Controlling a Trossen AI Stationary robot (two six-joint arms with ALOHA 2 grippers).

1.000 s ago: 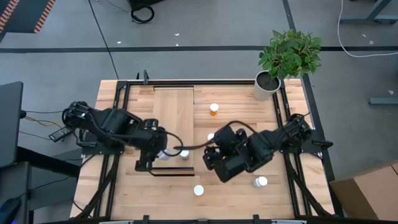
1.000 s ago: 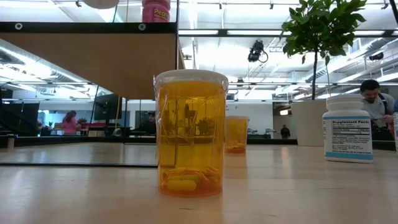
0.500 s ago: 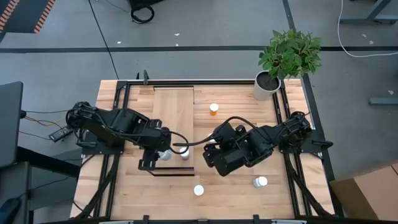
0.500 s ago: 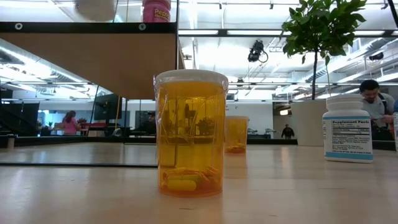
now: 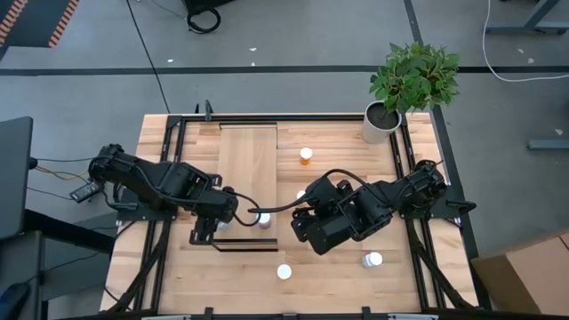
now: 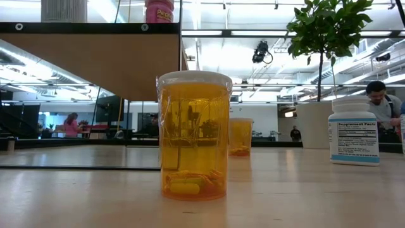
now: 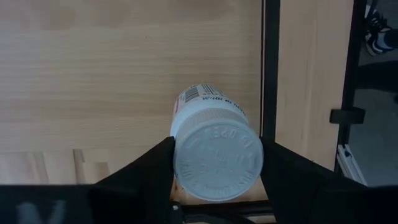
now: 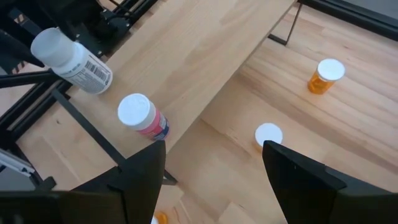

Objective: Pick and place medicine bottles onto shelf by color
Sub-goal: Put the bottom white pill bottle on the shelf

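High view: the wooden table [image 5: 347, 276] carries the long light-wood shelf [image 5: 249, 164], with my arms meeting near its dark-framed end. My left hand [image 7: 214, 180] is clamped on a white bottle [image 7: 214, 146] above the shelf. My right hand [image 8: 211, 168] hangs with fingers apart over a white-capped bottle [image 8: 144, 117] standing beside the shelf.
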